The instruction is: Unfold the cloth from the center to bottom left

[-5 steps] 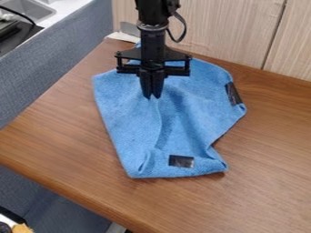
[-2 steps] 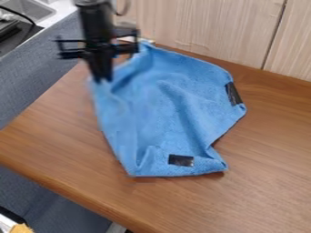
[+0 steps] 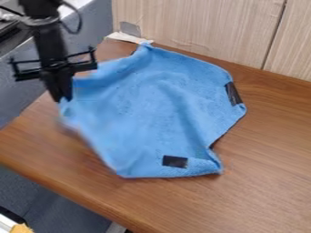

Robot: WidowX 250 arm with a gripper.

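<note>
Brown wood makes the surface (image 3: 267, 182) I work on, and across its upper and middle part lies the blue cloth (image 3: 148, 104), mostly spread, with soft ridges running through it and a crumpled fold at its lower right. My tool (image 3: 63, 100) is at the cloth's left side, near the left edge of the surface, and I take it to be clenched on a bit of the fabric there, since the edge comes right up to my tips. I judge that I am in the carrying part of the unfolding: the layer I hold is well out from the center, and most of the job looks done, though this side has yet to be laid down flat. The next move, as I see it, calls for a little more travel toward the bottom left, kept low, then a lowering and a clean release. If I pull too hard, I could drag the whole cloth along or leave it hanging over the edge; the dark side patch (image 3: 233, 93) and the smaller lower patch (image 3: 175, 161) would give me useful marks for any such slip
</note>
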